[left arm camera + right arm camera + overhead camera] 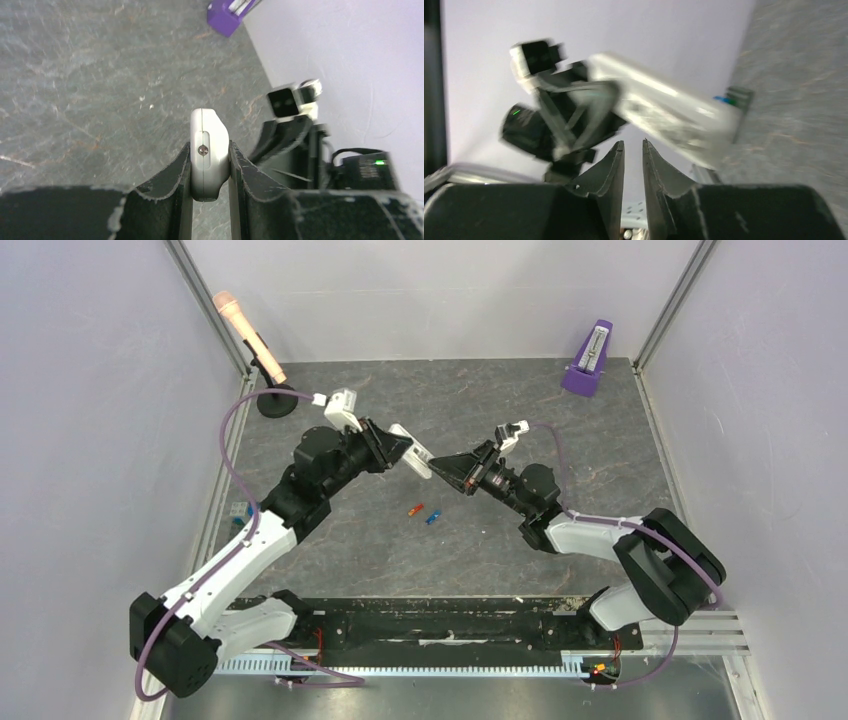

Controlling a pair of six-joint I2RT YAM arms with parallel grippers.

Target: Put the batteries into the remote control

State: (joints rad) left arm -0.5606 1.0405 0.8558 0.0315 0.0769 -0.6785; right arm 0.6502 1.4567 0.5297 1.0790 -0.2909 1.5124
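My left gripper (405,447) (210,152) is shut on the white remote control (421,462) (209,145), held off the table with one edge and a small screw facing the left wrist camera. My right gripper (437,462) (633,146) points at the remote's free end, almost touching it. Its jaws stand a narrow gap apart, and only the wall shows between the tips. A pale bit low in that gap is too blurred to name. The batteries, one red-orange (414,509) and one blue (433,517), lie side by side on the table below both grippers.
A purple metronome (590,360) (230,12) stands at the back right corner. A pink microphone (245,330) on a black round stand (276,401) is at the back left. A small blue-green item (238,512) sits at the table's left edge.
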